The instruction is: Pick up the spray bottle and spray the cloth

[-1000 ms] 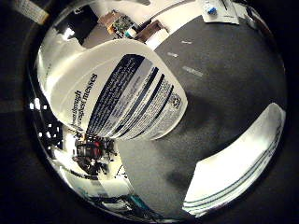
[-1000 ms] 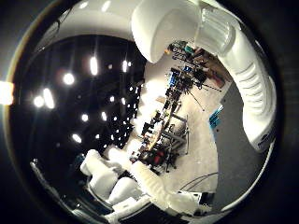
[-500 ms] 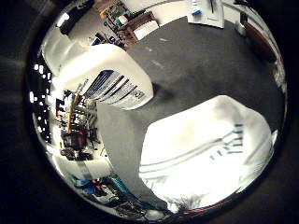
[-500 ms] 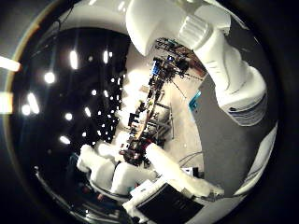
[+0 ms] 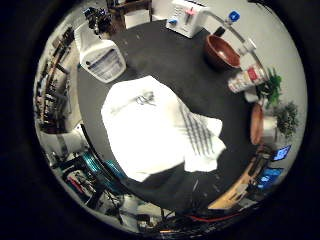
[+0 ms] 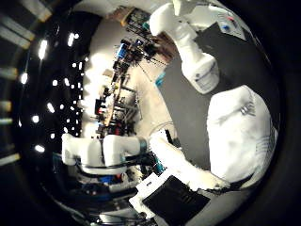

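The spray bottle (image 5: 102, 57) stands upright on the black bench (image 5: 165, 60), out of the robot hand (image 6: 174, 200). A second ago it filled much of the little-finger view, close against the palm. Now it is small and distant, and the whole bench top is in sight, so the palm has drawn well away from it.

Taking the white cloth (image 5: 155, 130) as the dial's centre and the white box (image 5: 187, 15) at the bench's far edge as twelve, the bottle sits at about ten o'clock, just beside the cloth's edge. A brown bowl (image 5: 220, 50) is near one o'clock.

Only a sliver of the robot hand shows, so I cannot tell whether it is open or closed.

My reading is that the bottle has been let go. Nothing shows whether the cloth is damp, so I cannot judge whether any spraying was done.
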You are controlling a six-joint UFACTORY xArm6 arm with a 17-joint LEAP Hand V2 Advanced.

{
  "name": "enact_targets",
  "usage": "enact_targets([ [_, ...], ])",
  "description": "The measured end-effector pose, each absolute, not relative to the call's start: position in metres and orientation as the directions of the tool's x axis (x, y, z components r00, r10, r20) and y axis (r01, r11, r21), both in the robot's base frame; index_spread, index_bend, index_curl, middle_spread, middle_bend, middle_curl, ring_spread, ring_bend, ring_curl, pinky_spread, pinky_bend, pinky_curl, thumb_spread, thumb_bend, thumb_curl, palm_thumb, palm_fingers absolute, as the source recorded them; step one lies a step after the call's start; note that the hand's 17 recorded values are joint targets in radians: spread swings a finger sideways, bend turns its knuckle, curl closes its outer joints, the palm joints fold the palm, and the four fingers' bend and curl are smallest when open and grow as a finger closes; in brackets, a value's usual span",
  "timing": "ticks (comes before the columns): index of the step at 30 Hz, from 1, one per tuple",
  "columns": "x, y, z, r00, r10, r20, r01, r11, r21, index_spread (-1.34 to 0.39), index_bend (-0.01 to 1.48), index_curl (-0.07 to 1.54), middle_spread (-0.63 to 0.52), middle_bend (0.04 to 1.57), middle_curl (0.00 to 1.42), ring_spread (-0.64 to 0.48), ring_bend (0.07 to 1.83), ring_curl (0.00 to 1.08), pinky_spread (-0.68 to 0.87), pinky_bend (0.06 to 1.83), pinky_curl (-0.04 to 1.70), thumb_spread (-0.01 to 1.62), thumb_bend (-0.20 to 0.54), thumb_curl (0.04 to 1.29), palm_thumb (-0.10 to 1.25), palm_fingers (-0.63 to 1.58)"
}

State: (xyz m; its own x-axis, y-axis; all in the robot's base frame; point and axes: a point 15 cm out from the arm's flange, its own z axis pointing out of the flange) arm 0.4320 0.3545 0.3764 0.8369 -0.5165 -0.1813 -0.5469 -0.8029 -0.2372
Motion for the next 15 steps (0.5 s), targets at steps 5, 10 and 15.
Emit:
enact_targets([
  [5,0.441,0.333,0.4,0.816,-0.56,-0.144,-0.577,-0.771,-0.268,-0.45,0.21,0.36,0.01,0.17,0.25,0.27,0.19,0.22,0.59,0.56,0.24,0.99,-0.031,0.41,0.49,0.18],
  [10,0.45,0.316,0.418,0.787,-0.604,-0.125,-0.608,-0.725,-0.323,-0.44,0.21,0.36,0.02,0.17,0.24,0.27,0.19,0.22,0.58,0.56,0.24,1.01,-0.028,0.41,0.49,0.18],
  [15,0.457,0.306,0.418,0.757,-0.644,-0.108,-0.633,-0.683,-0.365,-0.44,0.21,0.36,0.02,0.17,0.25,0.27,0.19,0.22,0.58,0.55,0.25,1.01,-0.028,0.4,0.5,0.18],
])
